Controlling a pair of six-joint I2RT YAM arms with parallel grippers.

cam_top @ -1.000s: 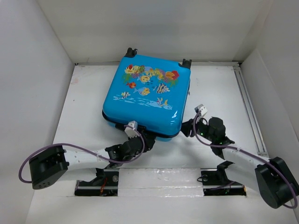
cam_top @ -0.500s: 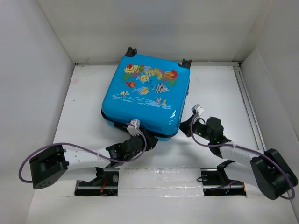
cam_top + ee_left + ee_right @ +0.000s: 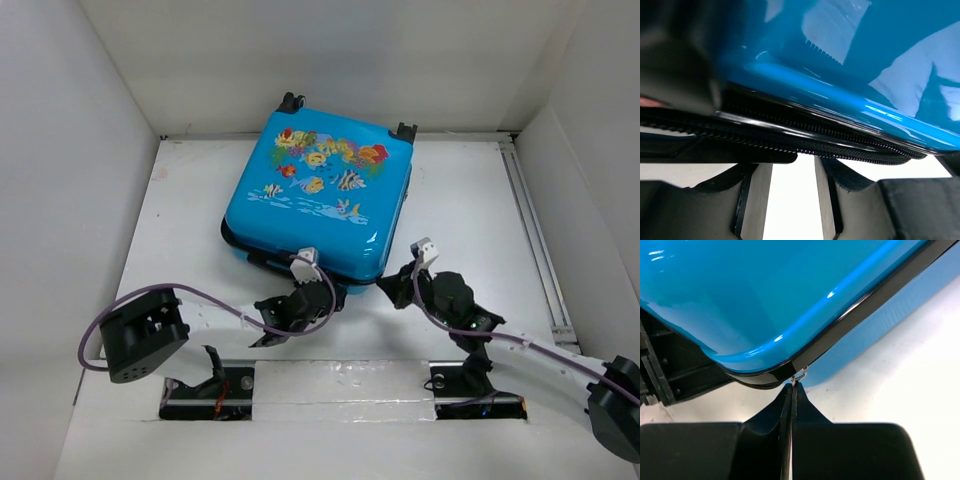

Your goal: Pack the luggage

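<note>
Top external view up first: caught the suitcase (image 3: 318, 200) lying flat and shut on the white desk (image 3: 470, 200), fish print up, set toward the far middle and turned a little off square. Spotted its black wheels (image 3: 291, 102) at the far edge, close to the back wall. Found both arms reaching in low from the near side. Picked out the left claw (image 3: 322, 297) right at the near edge of the suitcase, just left of the near right corner. Picked out the right claw (image 3: 390, 288) at that corner itself.

Switched to the left wrist view: saw the left claw (image 3: 792, 172) partly open, with bare desk between its fingers (image 3: 752, 200) and nothing held. Saw the black zipper (image 3: 815, 145) running across just beyond the fingertips, under the glossy blue shell. Could not judge any contact there.

Over to the right wrist view: found the right claw (image 3: 792, 390) pressed together, pinching the small metal zipper pull (image 3: 799, 374) at the rounded corner of the suitcase, right at the bend of the black seam.
</note>
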